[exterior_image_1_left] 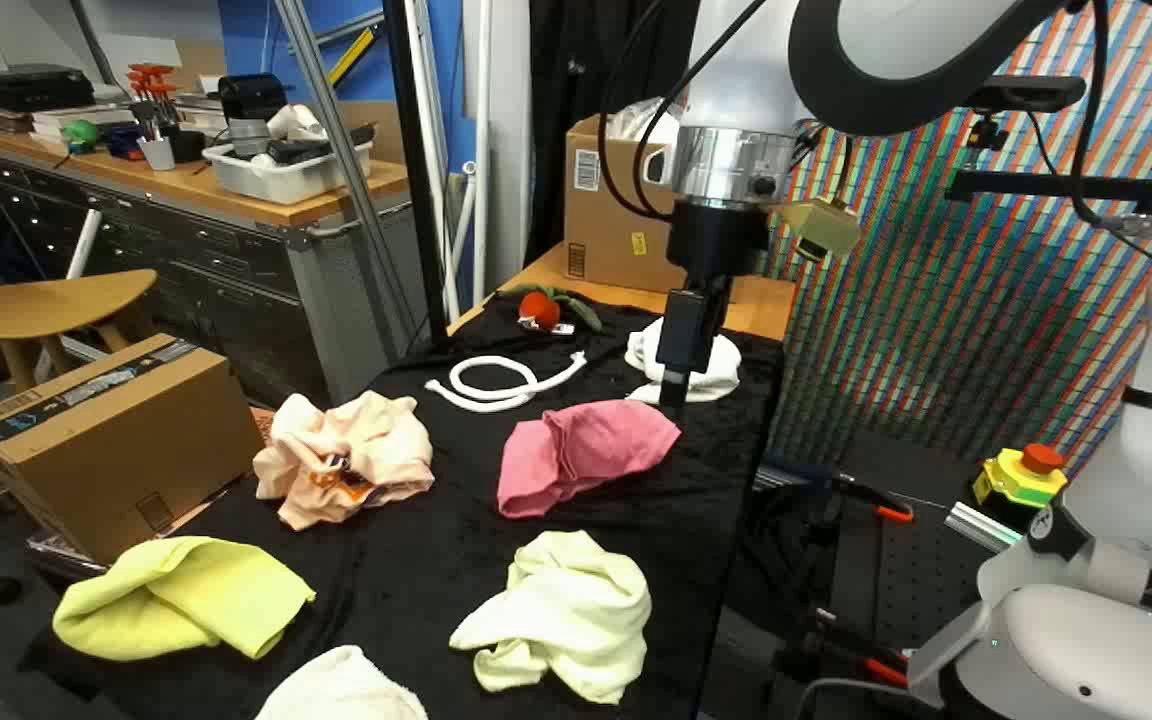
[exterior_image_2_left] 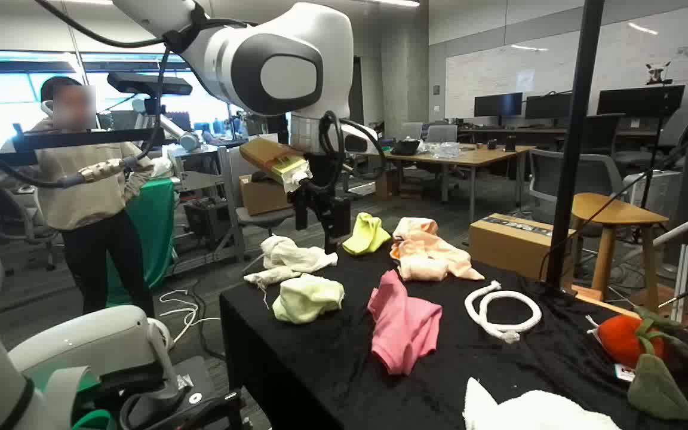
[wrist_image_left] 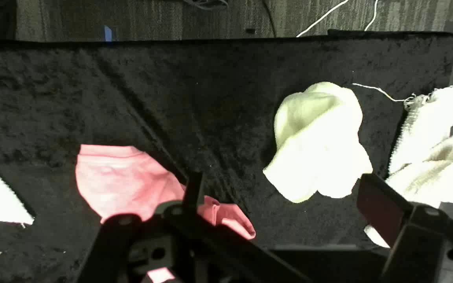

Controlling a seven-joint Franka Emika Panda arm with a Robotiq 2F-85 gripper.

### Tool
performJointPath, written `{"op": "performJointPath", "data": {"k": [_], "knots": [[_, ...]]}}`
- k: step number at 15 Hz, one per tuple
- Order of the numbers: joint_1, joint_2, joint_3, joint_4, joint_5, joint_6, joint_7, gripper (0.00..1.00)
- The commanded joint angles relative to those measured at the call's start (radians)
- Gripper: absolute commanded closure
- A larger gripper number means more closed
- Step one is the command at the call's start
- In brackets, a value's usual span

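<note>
Where the gripper (wrist_image_left: 281, 192) hangs: well above the black table cover (wrist_image_left: 210, 98), its fingers (wrist_image_left: 382, 208) wide apart and clamped on nothing, touching no cloth as far as the views show.
Pink cloth (wrist_image_left: 126, 177): crumpled on the cover, one finger crossing its outline in the wrist view. Were the gripper lowered from exactly here, that finger might land on the folds and pin them flat instead of passing beside them.
Pale green cloth (wrist_image_left: 321, 145): bunched near the pink one but apart from it, seen through the gap between the fingers. Its bright side is washed out in the wrist view, so the folds are hard to read — a thin, shallow pinch could slip.
Cream cloth (wrist_image_left: 431, 169): on the far side of the pale green cloth from the pink one, a loose thread (wrist_image_left: 384, 93) at its frayed end; a low sideways pass could hook it.
Black table cover: velvety and rumpled, dark fingers over dark fabric — depth is hard to judge, and fingers pushed too deep could gather it along with a cloth.
White cloth (exterior_image_1_left: 724, 365): behind the gripper in an exterior view; trusting that overlap as nearness could send a reach astray.
</note>
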Motion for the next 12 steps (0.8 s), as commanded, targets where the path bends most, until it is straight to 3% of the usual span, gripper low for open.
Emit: {"op": "performJointPath", "data": {"k": [1, 5, 12], "knots": [[-0.008, -0.001, 0.008, 0.005, 0.003, -0.002, -0.002, 0.00], [-0.014, 0.007, 0.012, 0.015, -0.016, 0.000, 0.002, 0.00], [-0.067, 0.146, 0.008, 0.162, -0.220, -0.010, -0.021, 0.00]]}}
